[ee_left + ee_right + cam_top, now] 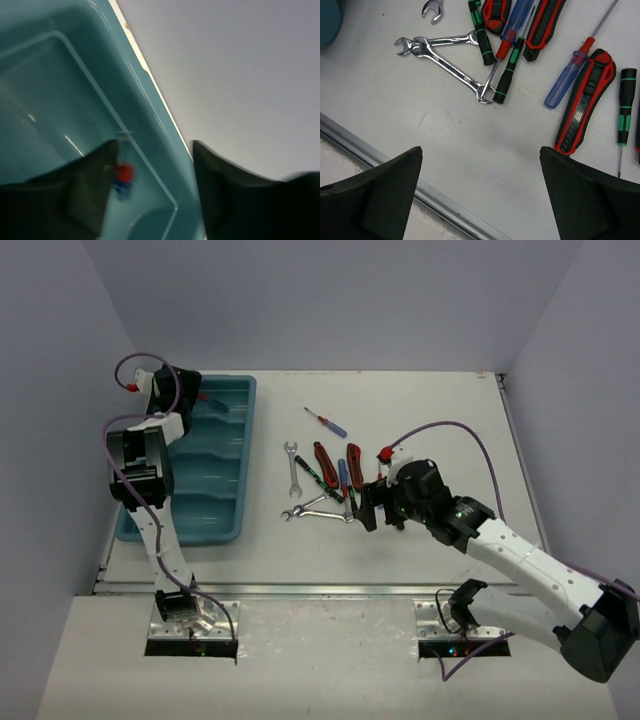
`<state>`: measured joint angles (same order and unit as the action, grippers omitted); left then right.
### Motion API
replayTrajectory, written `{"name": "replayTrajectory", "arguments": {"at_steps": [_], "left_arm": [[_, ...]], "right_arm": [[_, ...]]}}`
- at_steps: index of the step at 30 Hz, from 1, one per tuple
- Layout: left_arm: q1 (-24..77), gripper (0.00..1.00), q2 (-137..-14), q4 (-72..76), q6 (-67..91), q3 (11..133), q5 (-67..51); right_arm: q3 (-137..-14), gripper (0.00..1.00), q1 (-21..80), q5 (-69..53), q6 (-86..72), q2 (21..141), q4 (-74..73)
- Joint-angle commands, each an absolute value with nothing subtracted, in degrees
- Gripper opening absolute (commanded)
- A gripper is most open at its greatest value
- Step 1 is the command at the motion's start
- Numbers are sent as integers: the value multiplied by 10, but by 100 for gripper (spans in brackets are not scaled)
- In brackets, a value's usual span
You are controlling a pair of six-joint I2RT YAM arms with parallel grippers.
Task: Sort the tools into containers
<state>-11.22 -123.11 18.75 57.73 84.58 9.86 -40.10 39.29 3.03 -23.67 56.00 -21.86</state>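
Tools point(507, 75) lie under the right jaws, spread empty; left jaws gape over the tray point(60, 90).

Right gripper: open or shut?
Open. In the right wrist view the right gripper has its fingers wide apart, with only bare table between them.

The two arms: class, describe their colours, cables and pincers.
The left arm and right arm: white links, black joints. A purple cable with a red connector loops along each. The left pincer and right pincer each have two broad black fingers.
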Motion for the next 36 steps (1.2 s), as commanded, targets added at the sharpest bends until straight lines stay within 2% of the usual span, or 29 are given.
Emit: {"name": "replayTrajectory", "arguments": {"at_steps": [1,2,3,8,12,15,18,21,23,24,26,28,36], "left_arm": [[-106,83,-1208,239,578,878,49],[-102,96,-1198,233,573,877,55],[-98,100,-1183,201,565,888,66],[-75,100,-1125,23,542,975,105],[-68,100,-1014,-48,529,944,70],[-48,100,-922,-52,495,896,34],[8,100,-812,-56,435,781,23],[57,100,-703,-56,394,667,23],[63,100,-658,-51,391,637,9],[67,100,-625,-43,386,567,-9],[72,100,-592,-38,374,533,-40],[81,100,-575,-48,360,510,-57],[108,100,-547,-80,325,512,-61]], "right_arm": [[-432,99,392,67,-228,612,-192],[-438,99,390,78,-232,626,-193],[-445,99,382,88,-241,640,-197],[-518,99,322,59,-292,749,-206],[-611,98,303,108,-307,872,-206],[-680,77,283,111,-302,956,-218],[-721,61,261,127,-301,1019,-237],[-729,47,253,131,-295,1031,-253],[-719,45,254,128,-295,1031,-254],[-703,45,254,123,-298,1029,-249],[-682,46,254,122,-299,1027,-248],[-657,42,254,124,-302,1018,-241],[-614,32,255,114,-313,1032,-212]]}}
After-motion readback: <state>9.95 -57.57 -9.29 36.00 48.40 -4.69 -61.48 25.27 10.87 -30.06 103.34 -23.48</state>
